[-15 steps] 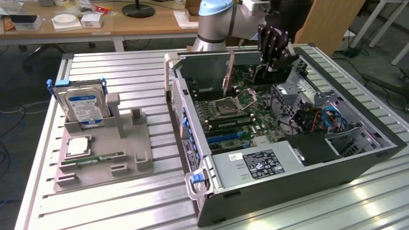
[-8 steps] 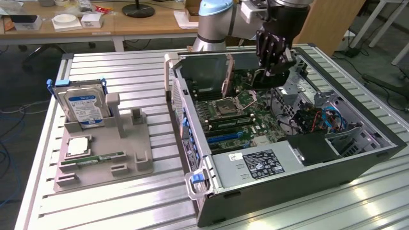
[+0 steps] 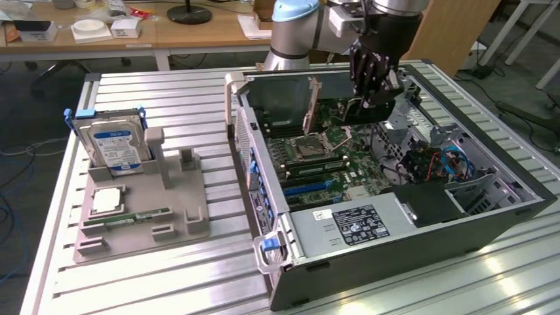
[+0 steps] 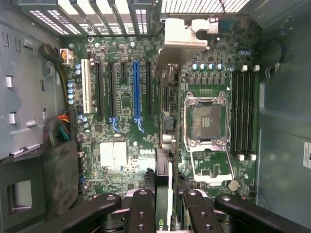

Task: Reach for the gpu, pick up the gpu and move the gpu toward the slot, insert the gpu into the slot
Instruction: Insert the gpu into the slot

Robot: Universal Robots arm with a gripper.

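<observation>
Upper middle of the exterior view: the hand [image 3: 372,98] is clamped on the gpu [image 3: 366,110] — edge-down over the motherboard [image 3: 324,157], its length seemingly parallel to the blue slot [image 4: 136,92], just beside it.

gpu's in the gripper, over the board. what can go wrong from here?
1. The gpu hangs edge-on between the blue slot and the open CPU socket. Pressing down off line could jam its edge on the board.
2. A slip from the gripper could drop it onto that socket.
</observation>
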